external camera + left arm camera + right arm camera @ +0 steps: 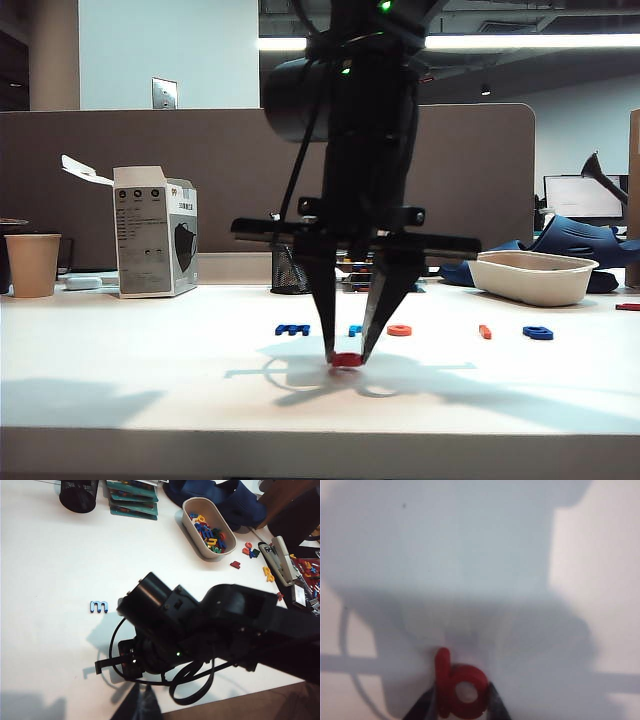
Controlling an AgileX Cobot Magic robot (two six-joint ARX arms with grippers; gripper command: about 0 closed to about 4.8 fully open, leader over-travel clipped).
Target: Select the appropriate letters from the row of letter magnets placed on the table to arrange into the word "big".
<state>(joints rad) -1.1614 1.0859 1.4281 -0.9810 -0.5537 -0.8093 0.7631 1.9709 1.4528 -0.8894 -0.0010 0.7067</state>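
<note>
Gripping the dark red b [459, 690] between both fingers [422, 707], the right gripper [348, 358] points straight down at the white table [150, 380], near its front edge and in front of the row of letter magnets. In the right wrist view, we see the b held just above the table, with one dark fingertip on each side of its ring. In the exterior view, we see the fingers converge on the red piece just above the table.

Behind the gripper, the rest of the row lies on the table: the dark blue m [292, 329] at the left, a light-blue piece [354, 330] partly hidden by the fingers, the orange ring [399, 330], the orange bar i [485, 331] and the dark blue g [538, 333] at the right. The i and g lie well apart from the held b.

The left gripper's fingers are shut and empty; they show as a dark shape at the edge of the left wrist view, which looks down on the right arm [210, 630] and the m.

A beige tray [532, 277] sits further back on the right.
</note>
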